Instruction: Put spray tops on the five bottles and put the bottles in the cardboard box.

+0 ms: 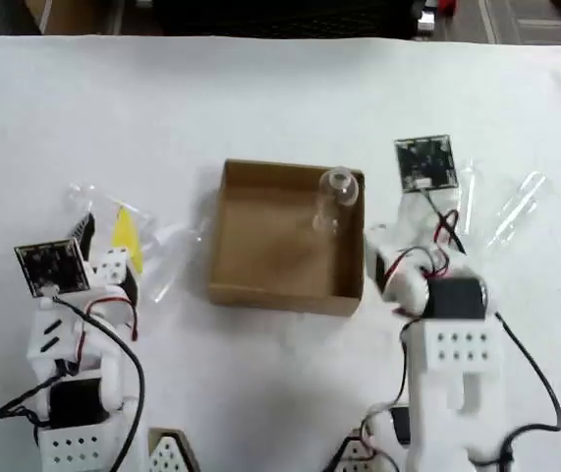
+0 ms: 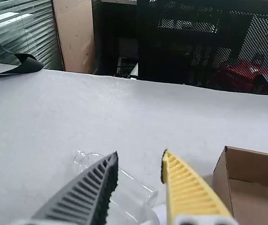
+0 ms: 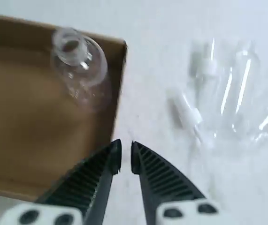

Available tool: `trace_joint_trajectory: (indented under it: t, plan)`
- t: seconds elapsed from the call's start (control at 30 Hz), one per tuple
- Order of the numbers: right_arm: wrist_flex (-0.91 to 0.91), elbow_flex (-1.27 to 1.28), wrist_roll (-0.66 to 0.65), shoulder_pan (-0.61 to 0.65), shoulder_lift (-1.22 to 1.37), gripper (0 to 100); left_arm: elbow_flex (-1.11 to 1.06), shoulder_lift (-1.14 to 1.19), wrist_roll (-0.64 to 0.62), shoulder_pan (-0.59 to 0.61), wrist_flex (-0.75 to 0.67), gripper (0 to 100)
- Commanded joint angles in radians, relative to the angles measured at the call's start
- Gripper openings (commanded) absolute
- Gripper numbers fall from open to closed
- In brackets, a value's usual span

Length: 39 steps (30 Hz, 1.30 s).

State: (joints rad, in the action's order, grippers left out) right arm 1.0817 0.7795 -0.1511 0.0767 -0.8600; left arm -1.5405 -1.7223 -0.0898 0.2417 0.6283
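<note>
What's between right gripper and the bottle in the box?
Only the cardboard box itself: its side wall and bare floor, seen in the right wrist view.

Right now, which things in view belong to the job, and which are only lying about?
For the job: cardboard box; uncapped bottle standing in it; loose bottles on the table; spray tops beside them; bottle by the left gripper.
Lying about: black strap; brown board and black mesh rack behind the table.
</note>
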Motion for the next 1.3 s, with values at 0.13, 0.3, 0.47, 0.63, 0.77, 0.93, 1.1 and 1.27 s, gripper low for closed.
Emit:
trace_joint_trajectory:
  t: [0.13, 0.3, 0.47, 0.63, 0.77, 0.93, 1.1, 1.27]
  plan:
    - [0.160, -0.425, 0.032, 0.165, 0.168, 10.1, 0.008, -0.016, 0.012, -0.015, -0.034, 15]
    - [0.292, -0.707, 0.140, 0.173, 0.478, 13.3, 0.005, -0.016, 0.012, -0.015, -0.034, 15]
    - [0.372, -0.916, 0.157, 0.193, 0.708, 16.8, -0.046, -0.018, 0.012, -0.015, -0.110, 15]
    - [0.417, -1.040, 0.175, 0.193, 0.829, 17.0, -0.060, -0.018, 0.009, -0.012, -0.132, 15]
    - [0.417, -1.082, 0.175, 0.185, 0.885, 16.8, -0.064, -0.018, 0.009, -0.015, -0.132, 15]
    - [0.415, -1.111, 0.175, 0.211, 0.892, 16.9, -0.063, -0.018, 0.008, -0.016, -0.115, 15]
    - [0.390, -1.105, 0.175, 0.220, 0.932, 16.8, -0.061, -0.018, 0.008, -0.016, -0.114, 15]
    - [0.420, -1.105, 0.175, 0.217, 0.978, 16.6, -0.061, -0.018, 0.006, -0.016, -0.114, 15]
